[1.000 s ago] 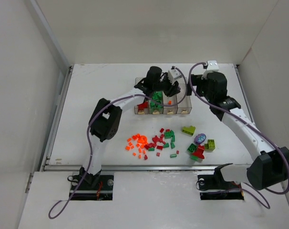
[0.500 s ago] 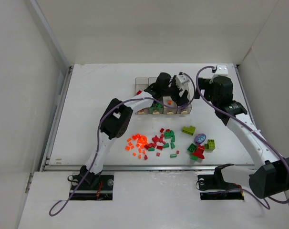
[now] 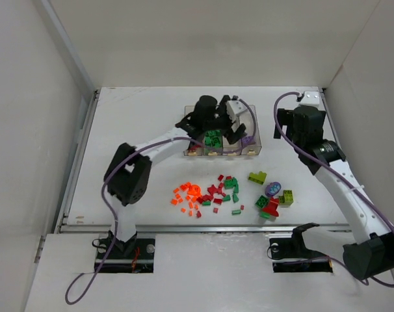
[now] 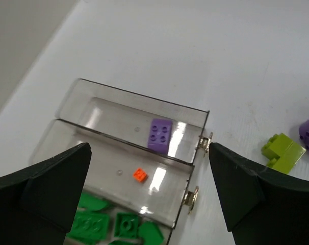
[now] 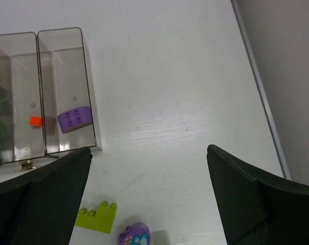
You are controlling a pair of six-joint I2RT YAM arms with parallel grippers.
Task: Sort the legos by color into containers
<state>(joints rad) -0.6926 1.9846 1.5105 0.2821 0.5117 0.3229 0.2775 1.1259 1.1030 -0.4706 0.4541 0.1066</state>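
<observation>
Plainly, left tool (image 4: 149,152) and right tool (image 5: 148,149) gape; four bins (image 3: 252,151), one binned purple brick (image 4: 160,135).

The tabletop (image 3: 138,130) is a flat, matte white panel. A back wall (image 3: 203,39), a left wall (image 3: 21,130) and a right wall (image 3: 372,65), all plain off-white, enclose it on three sides. A grey metal rail (image 3: 80,156) runs along the left edge of the tabletop. A second rail (image 3: 184,227) runs along its near edge. In front of that rail lies a white front board (image 3: 210,273) with two dark rectangular cut-outs (image 3: 144,263). Lighting is even and diffuse; shadows are soft.
</observation>
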